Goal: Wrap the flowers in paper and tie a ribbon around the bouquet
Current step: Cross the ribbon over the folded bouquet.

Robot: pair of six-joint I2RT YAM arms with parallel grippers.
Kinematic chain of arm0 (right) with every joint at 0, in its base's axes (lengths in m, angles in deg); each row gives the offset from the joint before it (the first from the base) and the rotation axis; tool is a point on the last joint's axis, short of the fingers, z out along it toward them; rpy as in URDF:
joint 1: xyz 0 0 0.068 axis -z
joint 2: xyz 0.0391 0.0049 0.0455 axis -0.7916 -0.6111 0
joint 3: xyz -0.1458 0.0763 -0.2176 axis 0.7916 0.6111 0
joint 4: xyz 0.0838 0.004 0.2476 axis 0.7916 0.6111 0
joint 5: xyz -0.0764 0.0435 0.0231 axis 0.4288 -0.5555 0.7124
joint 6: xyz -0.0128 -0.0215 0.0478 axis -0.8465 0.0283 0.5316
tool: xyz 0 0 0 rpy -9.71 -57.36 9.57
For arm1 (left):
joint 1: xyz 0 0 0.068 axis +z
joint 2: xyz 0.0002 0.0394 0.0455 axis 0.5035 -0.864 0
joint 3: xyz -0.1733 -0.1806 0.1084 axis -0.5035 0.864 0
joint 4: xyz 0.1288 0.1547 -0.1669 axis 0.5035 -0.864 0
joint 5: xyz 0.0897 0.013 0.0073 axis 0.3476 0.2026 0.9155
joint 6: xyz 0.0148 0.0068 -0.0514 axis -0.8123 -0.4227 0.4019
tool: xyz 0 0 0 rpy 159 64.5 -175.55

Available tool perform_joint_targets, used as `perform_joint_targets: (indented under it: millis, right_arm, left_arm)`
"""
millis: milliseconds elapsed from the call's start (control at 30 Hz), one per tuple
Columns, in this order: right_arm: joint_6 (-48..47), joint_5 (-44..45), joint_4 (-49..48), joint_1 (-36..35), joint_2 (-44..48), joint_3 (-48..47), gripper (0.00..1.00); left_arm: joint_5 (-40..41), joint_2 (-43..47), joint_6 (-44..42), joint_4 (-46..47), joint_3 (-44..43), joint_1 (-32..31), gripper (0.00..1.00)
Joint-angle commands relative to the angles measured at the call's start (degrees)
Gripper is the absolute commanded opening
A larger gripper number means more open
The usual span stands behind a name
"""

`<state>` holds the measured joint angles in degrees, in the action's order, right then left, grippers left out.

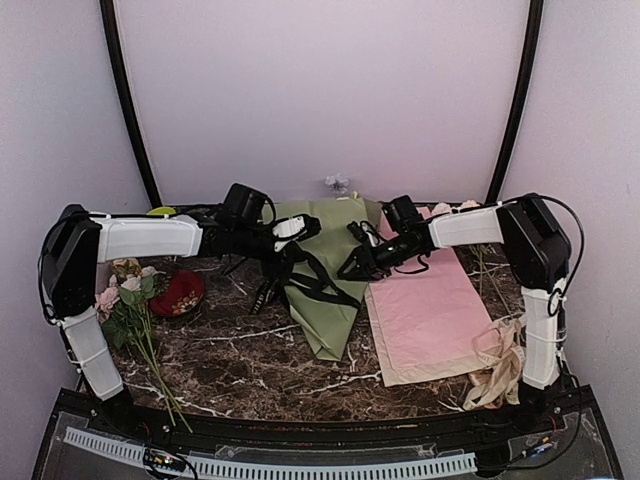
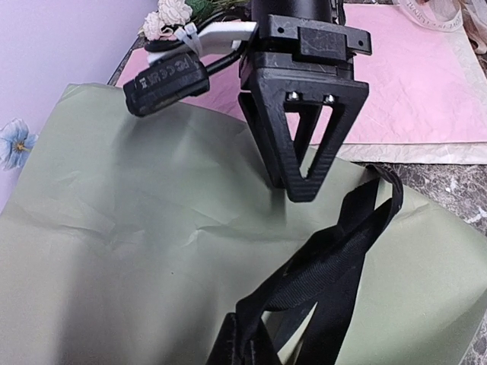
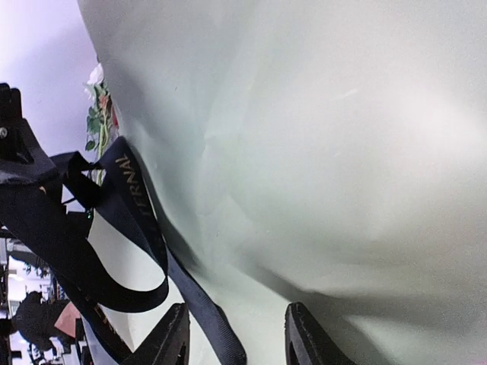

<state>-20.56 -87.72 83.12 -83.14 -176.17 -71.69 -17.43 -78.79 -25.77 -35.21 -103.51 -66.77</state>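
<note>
The paper [image 1: 325, 300] lies in the middle of the counter [image 1: 250, 360], with its wide end at the back and its narrow end toward the front. The flowers [image 1: 337, 184] show just behind its back edge. The ribbon [image 1: 318, 283] lies across the middle of the paper and trails off its left side. Just right of the paper lies a flat sheet [image 1: 425, 310], on top of a bigger sheet [image 1: 395, 376] that sticks out at the front. A second ribbon [image 1: 500, 365] lies in a heap near the front right corner. On the left side sits a round dish [image 1: 180, 293], with another bunch of flowers [image 1: 125, 300] just left of it, stems pointing to the front.
</note>
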Motion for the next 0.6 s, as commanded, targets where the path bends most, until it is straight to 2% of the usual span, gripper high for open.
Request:
perform_joint_targets:
  millis: [0, 167, 267, 367, 567]
  right_arm:
    - [5.2, 7.1, -3.8, 1.0, 4.1, 0.9, 0.43]
    - [9.1, 15.3, -8.0, 1.3, 9.8, 4.4, 0.39]
    - [11.1, 14.7, -22.3, -1.0, 16.0, 13.0, 0.36]
    - [10.9, 14.2, -33.3, -6.4, 20.7, 21.5, 0.35]
    - [8.3, 19.9, -33.3, -14.4, 18.7, 23.0, 0.29]
  left_arm:
    - [0.3, -0.6, 2.3, 2.3, 0.0, 0.4, 0.00]
    - [1.9, -1.4, 5.3, 3.9, -0.3, 0.7, 0.00]
    - [2.0, -1.8, 6.6, 5.0, -0.3, 0.7, 0.00]
    - [1.6, -2.2, 7.6, 6.1, 0.2, 0.7, 0.00]
    - [1.4, -2.3, 8.7, 7.5, 0.5, 0.8, 0.00]
